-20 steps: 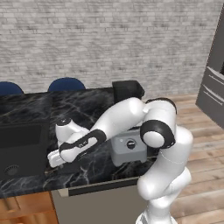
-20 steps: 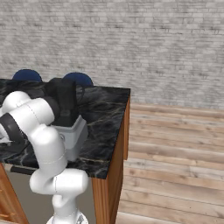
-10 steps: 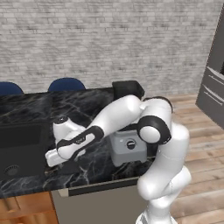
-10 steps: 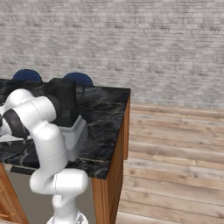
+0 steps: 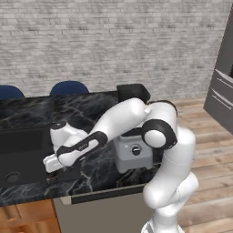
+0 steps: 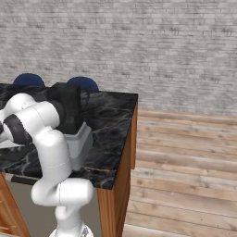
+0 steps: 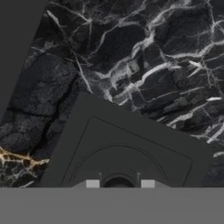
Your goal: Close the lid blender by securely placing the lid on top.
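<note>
**Kitchen counter, lid-fitting station: contents as seen**

1. Brick wall (image 5: 113,41): pale grey, behind the whole counter.
2. Counter (image 5: 91,111): black marble with white and amber veining, running left to right; wooden side panel at its right end in the right base view.
3. Sink (image 5: 20,152): dark recessed basin set into the counter at the left.
4. Chairs (image 5: 68,87): two blue backs showing beyond the counter's far edge.
5. Blender (image 5: 133,152): light grey boxy base with a round black knob on its front, standing near the counter's front edge; tall black jar on top, partly hidden by the arm. In the right base view (image 6: 74,125) the jar rises dark above the grey base.
6. Lid (image 7: 124,151): dark square plate with a raised inner frame and a round centre, lying flat on the marble to the left of the blender and well apart from it, directly below the hand.
7. Gripper (image 5: 51,162): lowered close over the counter between sink and blender. In the hand view two pale finger tips (image 7: 92,183) stand apart, straddling the lid's round centre; jaws spread, nothing clamped.
</note>
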Robot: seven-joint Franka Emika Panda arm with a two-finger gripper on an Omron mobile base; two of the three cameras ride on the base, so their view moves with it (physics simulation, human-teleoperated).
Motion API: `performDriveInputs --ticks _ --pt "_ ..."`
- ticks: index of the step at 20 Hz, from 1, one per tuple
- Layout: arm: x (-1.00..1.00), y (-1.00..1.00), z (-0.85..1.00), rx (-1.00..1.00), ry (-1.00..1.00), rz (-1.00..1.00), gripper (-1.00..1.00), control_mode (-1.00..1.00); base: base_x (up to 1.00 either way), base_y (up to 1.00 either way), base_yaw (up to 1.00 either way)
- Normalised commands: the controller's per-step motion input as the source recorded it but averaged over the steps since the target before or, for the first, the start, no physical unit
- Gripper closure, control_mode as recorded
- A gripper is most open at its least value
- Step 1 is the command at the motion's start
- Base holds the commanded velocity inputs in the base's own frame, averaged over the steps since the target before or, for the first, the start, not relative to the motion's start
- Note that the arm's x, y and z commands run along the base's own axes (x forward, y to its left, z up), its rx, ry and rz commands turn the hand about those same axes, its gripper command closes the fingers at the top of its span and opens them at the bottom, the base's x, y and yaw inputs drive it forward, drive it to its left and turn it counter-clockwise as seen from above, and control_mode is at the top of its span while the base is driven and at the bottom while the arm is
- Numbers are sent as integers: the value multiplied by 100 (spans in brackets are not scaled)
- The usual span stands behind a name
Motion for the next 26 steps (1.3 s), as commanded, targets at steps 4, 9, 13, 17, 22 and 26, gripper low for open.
performDriveInputs --ticks 4,9,13,17,22,26 --pt "-26 -3 0 1 -6 -3 100 -100 0 0 0" --pt "-41 -11 40 8 -21 -2 100 -100 0 0 0" --pt "-52 -10 100 2 -20 0 100 -100 0 0 0" --pt "-41 -25 100 13 -17 0 100 -100 0 0 0" --pt "-16 -35 100 13 -11 0 100 -100 0 0 0" --pt "-1 -69 88 12 -3 0 100 -100 0 0 0"
